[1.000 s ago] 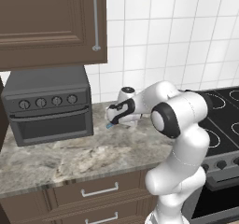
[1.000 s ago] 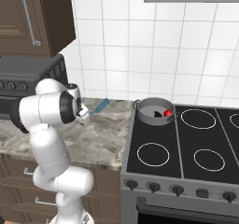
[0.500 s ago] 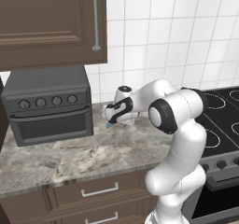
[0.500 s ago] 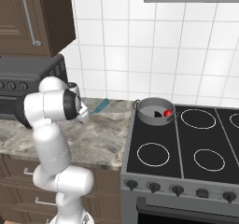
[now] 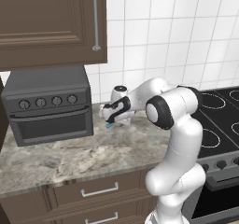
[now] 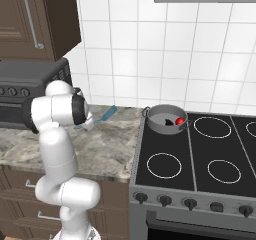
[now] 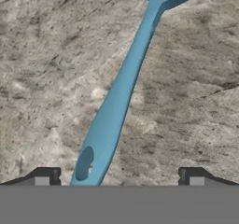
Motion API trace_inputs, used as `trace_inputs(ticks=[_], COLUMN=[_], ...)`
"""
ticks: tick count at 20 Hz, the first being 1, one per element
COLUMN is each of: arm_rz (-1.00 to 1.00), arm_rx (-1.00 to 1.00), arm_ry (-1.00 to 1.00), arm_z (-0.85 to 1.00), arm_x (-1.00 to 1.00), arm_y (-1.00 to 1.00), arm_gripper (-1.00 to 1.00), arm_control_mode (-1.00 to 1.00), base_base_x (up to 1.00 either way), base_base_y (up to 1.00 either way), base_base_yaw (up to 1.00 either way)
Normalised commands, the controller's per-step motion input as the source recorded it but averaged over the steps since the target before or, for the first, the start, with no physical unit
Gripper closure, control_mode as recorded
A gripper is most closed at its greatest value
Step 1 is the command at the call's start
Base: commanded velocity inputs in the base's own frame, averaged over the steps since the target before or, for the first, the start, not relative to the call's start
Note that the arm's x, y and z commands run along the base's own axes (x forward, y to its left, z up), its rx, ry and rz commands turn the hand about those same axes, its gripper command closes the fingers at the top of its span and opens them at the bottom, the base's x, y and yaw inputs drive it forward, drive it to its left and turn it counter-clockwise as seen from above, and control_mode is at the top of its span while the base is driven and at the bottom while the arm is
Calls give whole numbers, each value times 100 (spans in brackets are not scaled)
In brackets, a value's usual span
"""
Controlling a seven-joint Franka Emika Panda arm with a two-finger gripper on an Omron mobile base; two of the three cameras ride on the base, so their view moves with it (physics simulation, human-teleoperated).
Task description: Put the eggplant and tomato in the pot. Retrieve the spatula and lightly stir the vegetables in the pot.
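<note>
The light blue spatula (image 7: 122, 87) lies flat on the granite counter (image 7: 42, 69), its handle end with the hanging hole between my fingertips (image 7: 46, 176), a little left of centre. My gripper (image 7: 119, 178) hangs open just above it, and the jaws touch nothing. In the left base view the gripper (image 5: 111, 117) points down over a bit of the spatula (image 5: 109, 124). The spatula's blade (image 6: 108, 112) shows past my arm. The grey pot (image 6: 154, 125) stands on the back left burner with the red tomato (image 6: 179, 121) inside. A dark shape beside it may be the eggplant.
A dark toaster oven (image 5: 46, 106) stands on the counter left of the gripper, under a brown wall cabinet (image 5: 51, 22). The black stove top (image 6: 200, 154) lies to the right, with several burner rings. A tiled wall runs behind the counter.
The gripper has sunk a little and shifted slightly left over the spatula's handle. Its jaws have stayed open. The pot and tomato have not moved.
</note>
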Motion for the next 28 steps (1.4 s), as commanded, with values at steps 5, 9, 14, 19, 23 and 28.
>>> trace_inputs(ticks=[5, 9, 14, 19, 23, 28], arm_rz=[-2, -2, -1, -1, 0, 0], arm_rx=[0, 0, 0, 0, 0, 0], arm_ry=[0, 0, 0, 0, 6, 11], arm_z=[-38, -27, -15, -12, 0, -11], arm_x=[0, 7, 12, 10, 0, 0], arm_y=[7, 2, 0, 3, 6, 4], arm_gripper=[-100, -100, -100, -100, -100, -100], arm_control_mode=[-100, -100, -100, -100, -100, -100], base_base_x=[0, 0, 0, 0, 0, 0], base_base_y=[0, 0, 0, 0, 0, 0], base_base_yaw=[0, 0, 0, 0, 0, 0])
